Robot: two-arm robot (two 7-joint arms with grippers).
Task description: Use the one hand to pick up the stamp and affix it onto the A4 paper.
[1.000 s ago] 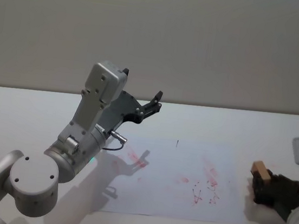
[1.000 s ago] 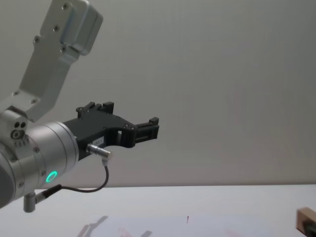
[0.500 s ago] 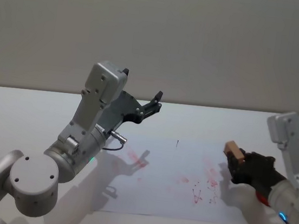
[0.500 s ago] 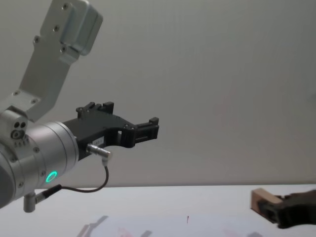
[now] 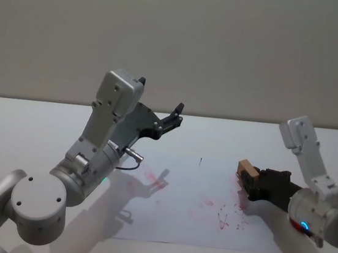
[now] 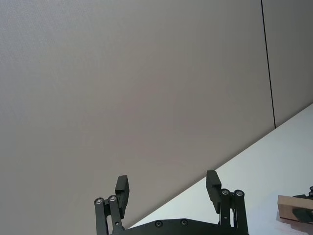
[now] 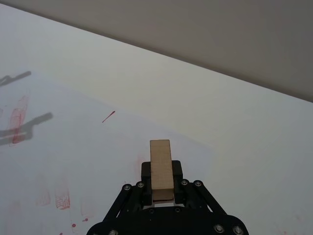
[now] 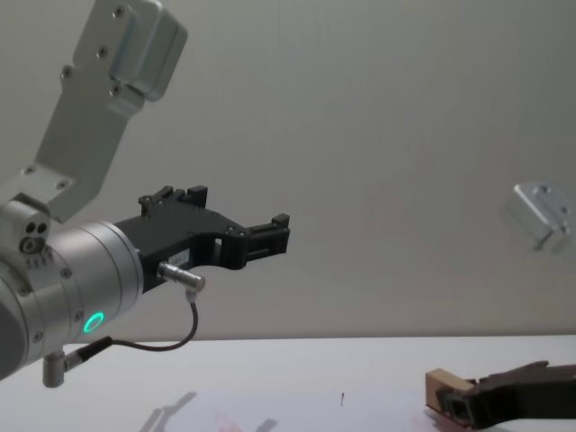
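Tabletop (image 5: 33, 128): white and plain, it is running back to a pale grey wall (image 5: 240, 49).
A4 paper (image 5: 188, 218): it is lying flat on the tabletop before the robot. It is carrying red-pink imprints (image 5: 233, 205) on its right part and a small dark tick mark (image 5: 200, 162) near its far edge.
Right tool (image 5: 250, 178): it is reaching in from the right, low over the right part of the paper. Its two fingers are pinching the stamp (image 5: 248, 169) between them.
Stamp: the tan wooden block is sticking out past the fingertips toward the left, above the imprints. I cannot tell if it is touching the sheet.
Left tool (image 5: 175, 116): it is hanging high above the tabletop, beyond the paper's left part. Its fingers are standing spread apart and are holding nothing.
Green ring (image 8: 93, 321): it is glowing on the left arm's silver wrist.
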